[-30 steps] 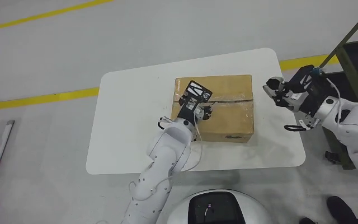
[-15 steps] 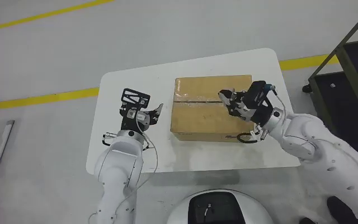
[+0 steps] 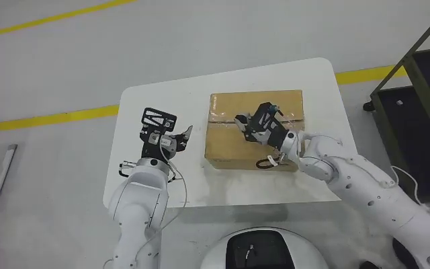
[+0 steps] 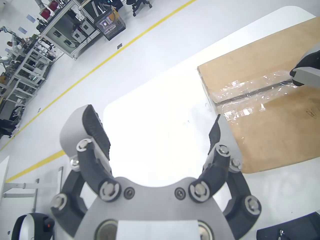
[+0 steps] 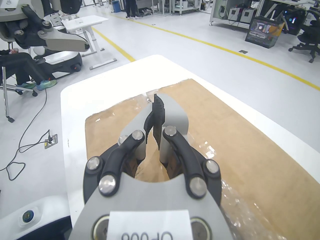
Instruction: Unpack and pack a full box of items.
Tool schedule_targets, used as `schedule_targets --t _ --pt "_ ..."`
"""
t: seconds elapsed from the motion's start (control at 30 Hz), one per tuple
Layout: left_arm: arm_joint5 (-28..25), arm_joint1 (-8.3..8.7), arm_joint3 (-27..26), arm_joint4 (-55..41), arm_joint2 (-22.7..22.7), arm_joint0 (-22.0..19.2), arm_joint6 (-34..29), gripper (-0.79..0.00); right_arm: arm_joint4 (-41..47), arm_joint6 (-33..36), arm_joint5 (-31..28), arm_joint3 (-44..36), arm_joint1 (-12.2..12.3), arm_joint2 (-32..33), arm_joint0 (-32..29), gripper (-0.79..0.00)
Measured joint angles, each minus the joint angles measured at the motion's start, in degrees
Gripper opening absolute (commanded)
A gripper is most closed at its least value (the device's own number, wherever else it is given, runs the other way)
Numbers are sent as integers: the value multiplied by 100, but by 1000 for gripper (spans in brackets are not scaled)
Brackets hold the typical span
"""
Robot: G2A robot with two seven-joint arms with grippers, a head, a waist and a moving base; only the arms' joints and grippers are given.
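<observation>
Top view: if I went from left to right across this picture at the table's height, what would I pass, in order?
white table → left arm's fingers, open over the table → cardboard box → dark metal rack on the floor at the right edge

Left gripper (image 3: 173, 125) is off the brown cardboard box (image 3: 272, 144). A second ago it is over the left part of the box top; half a second ago it is already out over the bare white counter (image 3: 144, 101) left of the box. Since then it edges a little further left, and now it holds still.

Right gripper (image 3: 240, 123) comes in from the counter's right side beside the box. Half a second ago it is over the right part of the box top; now it is further in, over the middle-left. It sits at the clear tape strip (image 3: 225, 120) along the seam, and the right arm reaches across the box's near right corner.
</observation>
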Motion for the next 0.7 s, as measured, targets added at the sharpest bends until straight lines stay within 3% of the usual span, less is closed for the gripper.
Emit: schedule_targets --t 0.7 --pt "0 0 0 0 0 0 0 0 145 881 485 -888 456 2214 -1803 -785"
